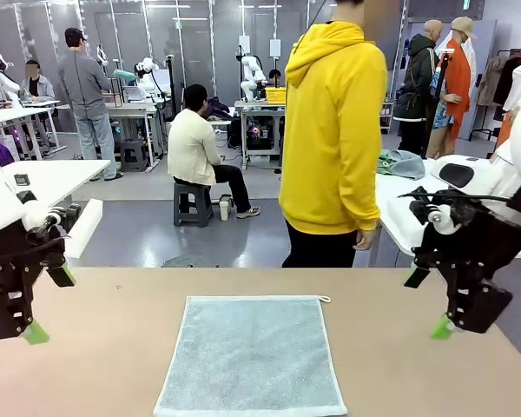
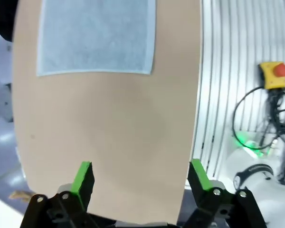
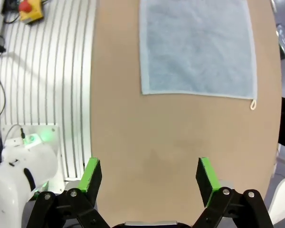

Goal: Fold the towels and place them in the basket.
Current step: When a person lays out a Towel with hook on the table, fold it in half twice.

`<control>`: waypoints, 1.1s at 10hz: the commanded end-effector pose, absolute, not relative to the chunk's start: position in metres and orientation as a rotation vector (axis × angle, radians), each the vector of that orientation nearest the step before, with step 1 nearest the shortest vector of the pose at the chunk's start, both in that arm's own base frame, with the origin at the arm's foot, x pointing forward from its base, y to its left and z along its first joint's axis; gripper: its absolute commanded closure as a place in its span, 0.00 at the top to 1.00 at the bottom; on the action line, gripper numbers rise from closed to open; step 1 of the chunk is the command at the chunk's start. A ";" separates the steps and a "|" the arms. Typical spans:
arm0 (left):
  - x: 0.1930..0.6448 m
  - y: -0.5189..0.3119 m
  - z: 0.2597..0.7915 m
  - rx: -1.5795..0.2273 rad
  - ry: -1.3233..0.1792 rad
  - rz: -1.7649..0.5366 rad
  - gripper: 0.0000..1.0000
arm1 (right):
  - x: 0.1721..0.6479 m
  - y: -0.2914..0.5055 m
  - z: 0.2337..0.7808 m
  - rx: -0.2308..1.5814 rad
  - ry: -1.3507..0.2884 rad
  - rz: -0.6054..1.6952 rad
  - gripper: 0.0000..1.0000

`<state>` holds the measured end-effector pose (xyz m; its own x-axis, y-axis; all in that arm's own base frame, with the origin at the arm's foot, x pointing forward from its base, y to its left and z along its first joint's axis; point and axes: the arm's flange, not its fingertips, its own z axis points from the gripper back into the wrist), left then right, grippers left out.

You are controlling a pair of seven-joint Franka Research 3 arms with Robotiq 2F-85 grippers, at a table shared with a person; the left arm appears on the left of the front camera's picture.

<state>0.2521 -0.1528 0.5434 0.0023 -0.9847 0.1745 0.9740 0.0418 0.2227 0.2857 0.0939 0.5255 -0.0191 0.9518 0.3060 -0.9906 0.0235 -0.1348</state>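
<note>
Tan table (image 1: 113, 347), flat grey-blue towel (image 1: 252, 356), corner loop (image 1: 326, 299)

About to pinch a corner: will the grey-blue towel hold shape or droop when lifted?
Probably droops: the towel lies thin and flat, soft terry. Likely light. Pushed, it may bunch on the matte table rather than slide.

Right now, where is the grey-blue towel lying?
In the front view the towel lies flat, unfolded, at the middle of the table, between the left gripper and right gripper, touching neither.
</note>
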 end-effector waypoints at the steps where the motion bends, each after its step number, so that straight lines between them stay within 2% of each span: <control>1: 0.255 -0.145 0.541 0.012 -0.364 -1.511 1.00 | 0.294 0.105 0.518 0.121 -0.355 1.450 1.00; 2: 0.252 -0.153 0.543 0.042 -0.315 -1.537 1.00 | 0.286 0.094 0.526 0.137 -0.353 1.552 1.00; 7: 0.253 -0.150 0.542 0.015 -0.328 -1.548 1.00 | 0.288 0.097 0.527 0.141 -0.362 1.546 1.00; 9: 0.271 -0.186 0.510 -0.009 -0.306 -1.552 1.00 | 0.296 0.136 0.504 0.145 -0.334 1.527 1.00; 11: 0.280 -0.209 0.486 0.049 -0.265 -1.512 1.00 | 0.306 0.162 0.484 0.113 -0.269 1.494 1.00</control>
